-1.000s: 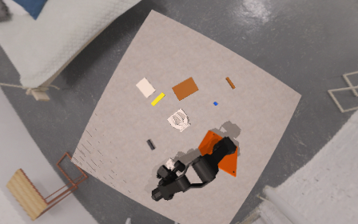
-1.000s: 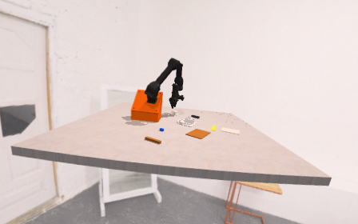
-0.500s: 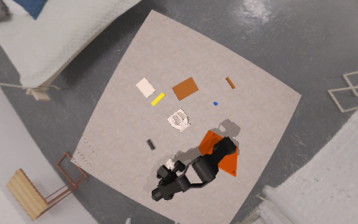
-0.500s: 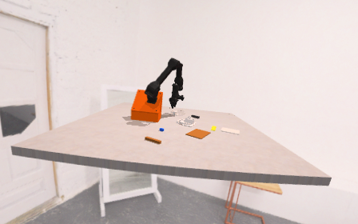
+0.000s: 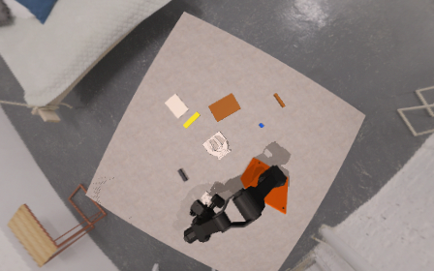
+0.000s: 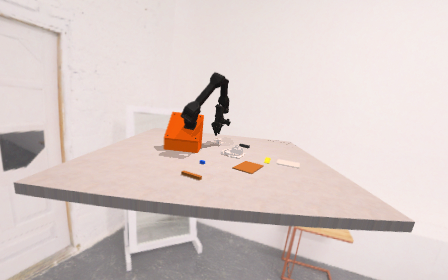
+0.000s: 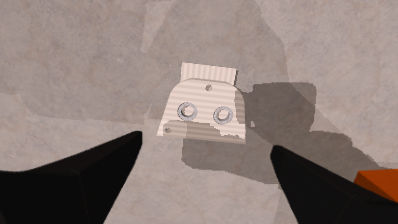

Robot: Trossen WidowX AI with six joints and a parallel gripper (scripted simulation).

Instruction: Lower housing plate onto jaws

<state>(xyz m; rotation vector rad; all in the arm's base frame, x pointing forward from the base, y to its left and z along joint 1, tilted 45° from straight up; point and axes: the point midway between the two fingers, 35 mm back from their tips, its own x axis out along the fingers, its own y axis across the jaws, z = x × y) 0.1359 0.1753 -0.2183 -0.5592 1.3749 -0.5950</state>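
The housing plate is pale and ribbed, with two grey-rimmed round holes and a ribbed tab at one edge. It lies on the table beneath the hand; its underside is hidden. My gripper is open and empty above the table, its two black fingertips wide apart, below and to either side of the plate in the wrist view. A separate white assembly, apparently the jaws, lies nearer the table's middle. Its pins and stubs are too small to tell apart.
The orange arm base stands beside the plate. Also on the table are a black block, a yellow bar, a cream rectangle, a brown rectangle, a brown bar and a blue cube.
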